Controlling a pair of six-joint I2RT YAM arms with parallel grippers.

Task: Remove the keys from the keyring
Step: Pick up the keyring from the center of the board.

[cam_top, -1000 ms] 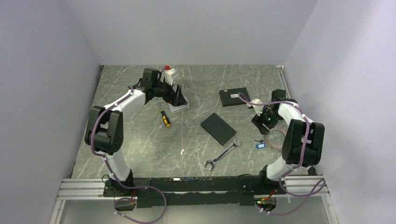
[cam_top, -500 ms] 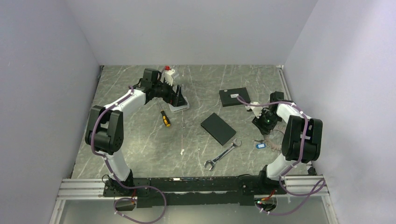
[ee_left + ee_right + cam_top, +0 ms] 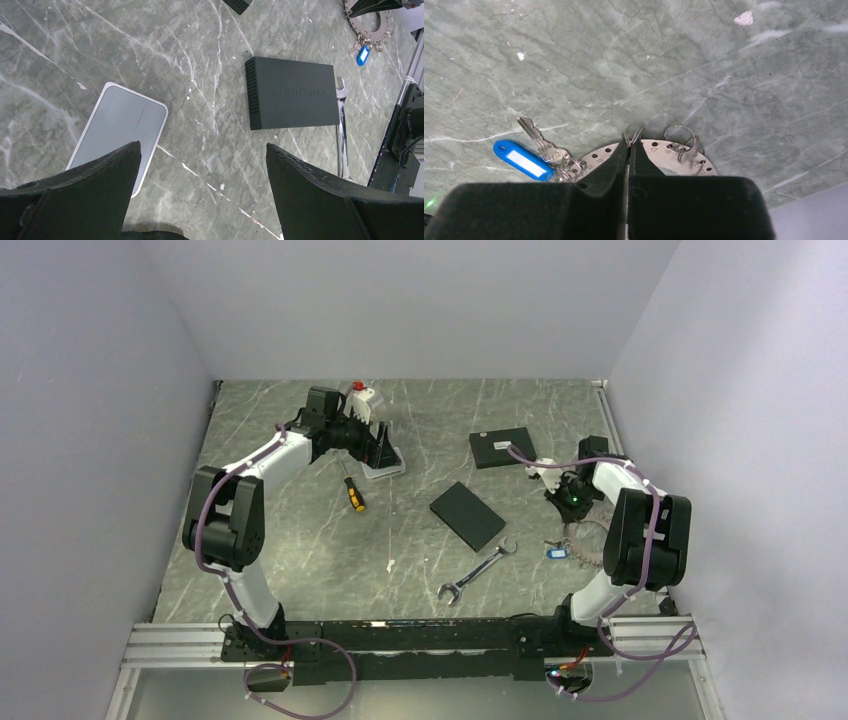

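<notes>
The keyring (image 3: pixel 664 152) is a flat grey disc with numbered holes, lying on the marble table at the right (image 3: pixel 588 537). A silver key (image 3: pixel 536 137) and a blue tag (image 3: pixel 521 159) hang off its left side on small split rings. My right gripper (image 3: pixel 629 142) stands over the disc's rim, shut, with thin wire ring loops poking out at its tips. My left gripper (image 3: pixel 203 146) hovers open just left of the table's middle, towards the back, with nothing between its fingers. The left wrist view catches the keyring (image 3: pixel 372 30) in its corner.
A black box (image 3: pixel 467 515) lies mid-table, with a silver wrench (image 3: pixel 477 568) in front of it. A flat black rectangle (image 3: pixel 502 447) sits behind, a yellow-handled screwdriver (image 3: pixel 353 494) to the left. A white plate (image 3: pixel 120 130) lies under my left gripper. Walls close in on both sides.
My right gripper has gone from open to shut over the keyring's rim, and its wrist has shifted slightly. The left arm has not moved.
</notes>
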